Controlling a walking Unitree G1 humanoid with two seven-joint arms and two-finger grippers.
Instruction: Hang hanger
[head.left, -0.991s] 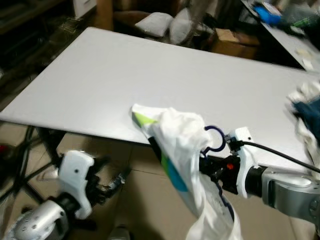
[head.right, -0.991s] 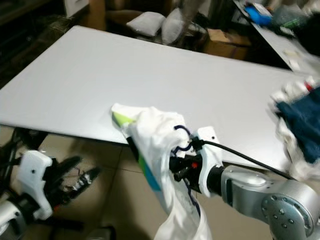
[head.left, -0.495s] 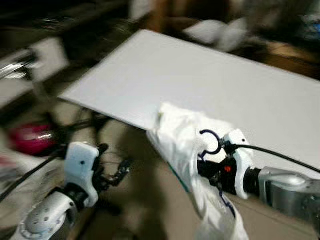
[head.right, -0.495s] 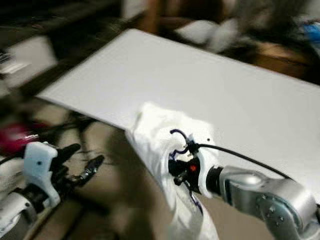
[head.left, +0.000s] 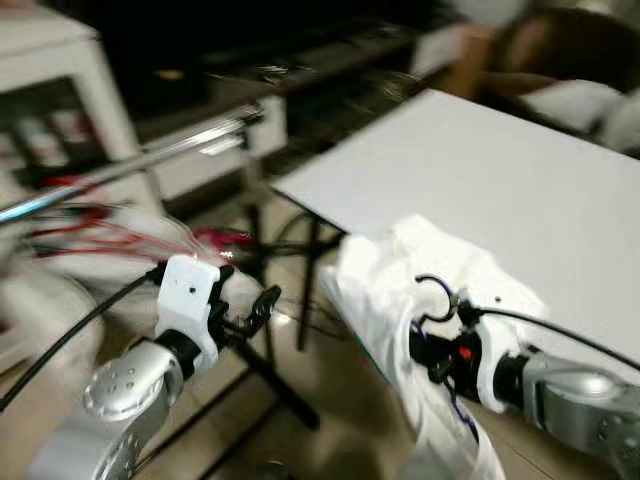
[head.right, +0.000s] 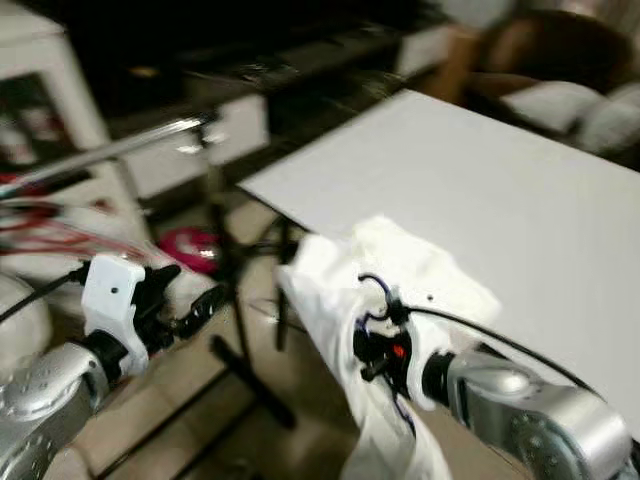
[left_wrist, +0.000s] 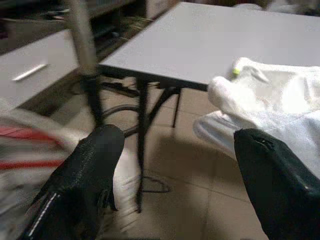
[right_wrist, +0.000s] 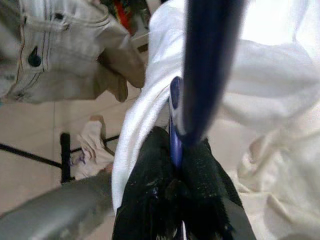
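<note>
A dark blue hanger (head.left: 436, 298) carries a white garment (head.left: 400, 270) with a green and blue print, and its hook points up. My right gripper (head.left: 434, 352) is shut on the hanger's neck just under the hook; in the right wrist view the black fingers (right_wrist: 165, 200) pinch the blue hanger (right_wrist: 200, 65) against the white garment (right_wrist: 270, 100). My left gripper (head.left: 262, 305) is held out low on the left, open and empty, with its fingers (left_wrist: 85, 180) wide apart. A silver clothes rail (head.left: 150, 160) runs across the upper left.
The white table (head.left: 500, 170) lies to the right, and its black legs (left_wrist: 142, 130) stand on the tiled floor. Clothes on red hangers (head.left: 120, 240) hang blurred under the rail. A denim garment (right_wrist: 60, 50) hangs near the right gripper. White drawers (head.left: 60, 90) stand behind.
The whole view has swung left: the table slid right, and the rail with hung clothes came into view. The right gripper still holds the hanger; the left arm has risen a little.
</note>
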